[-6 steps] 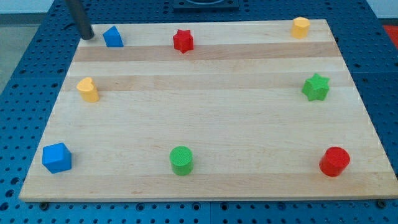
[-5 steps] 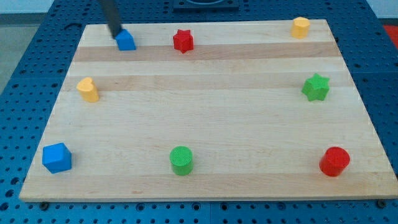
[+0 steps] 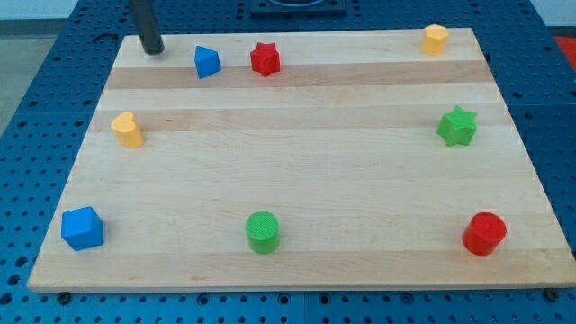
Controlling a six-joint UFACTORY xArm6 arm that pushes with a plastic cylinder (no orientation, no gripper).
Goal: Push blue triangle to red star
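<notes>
The blue triangle (image 3: 206, 61) lies near the view's top left on the wooden board (image 3: 297, 171). The red star (image 3: 265, 58) sits just to its right, a small gap apart. My tip (image 3: 151, 50) rests near the board's top left corner, left of the blue triangle and clear of it.
A yellow heart block (image 3: 128, 130) is at the left. A blue cube (image 3: 82, 228) is at the bottom left. A green cylinder (image 3: 263, 232) sits at bottom centre, a red cylinder (image 3: 484, 234) at bottom right, a green star (image 3: 457, 126) at right, a yellow block (image 3: 435, 39) at top right.
The blue triangle has slid right toward the red star. My tip pushed right against it, then drew back to the left.
</notes>
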